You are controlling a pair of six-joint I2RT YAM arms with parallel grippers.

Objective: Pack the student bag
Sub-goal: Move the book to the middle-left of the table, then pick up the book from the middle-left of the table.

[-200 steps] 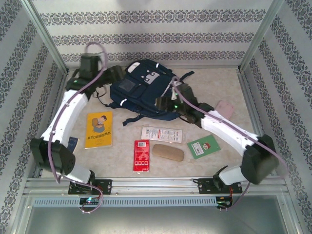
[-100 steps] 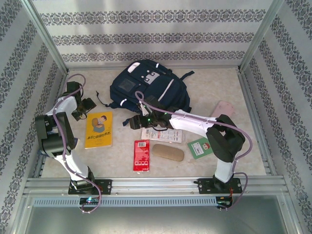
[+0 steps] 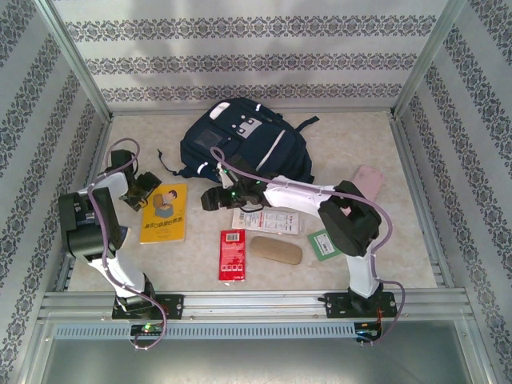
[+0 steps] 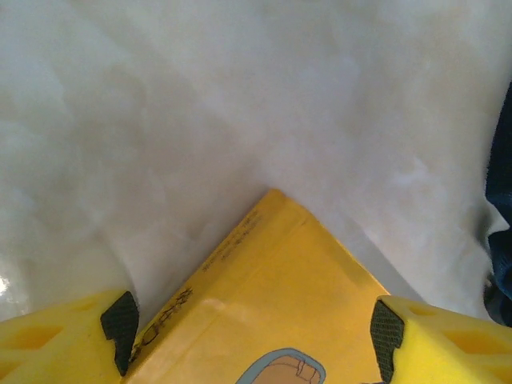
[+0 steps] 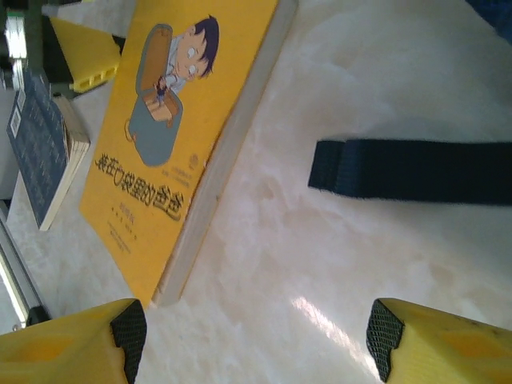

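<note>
The large navy blue fabric student bag (image 3: 244, 148) lies at the far middle of the pale marbled desk (image 3: 416, 248), front patches up; whether its opening is unzipped I cannot tell. The things to go in lie on the near side of it, flat and apart, so each can be taken singly. They include a thin yellow paperback book (image 3: 162, 212) with a cartoon boy on the cover, a flat red packet (image 3: 232, 254), a tan oval case (image 3: 276, 250) and a white printed packet (image 3: 265, 220).

The left claw (image 4: 253, 336) hangs released over the yellow book's far corner, a finger on either side of it (a corner gives an edge to get under, I judge, where the flat cover gives none). The right claw (image 5: 256, 338) is released too and holds nothing. It sits low over bare desk between the book's right edge and a dark blue webbing strap (image 5: 408, 170) of the bag, and looks placed to steady or lift the book's other side. Judging by what lies out, nothing seems packed yet.
</note>
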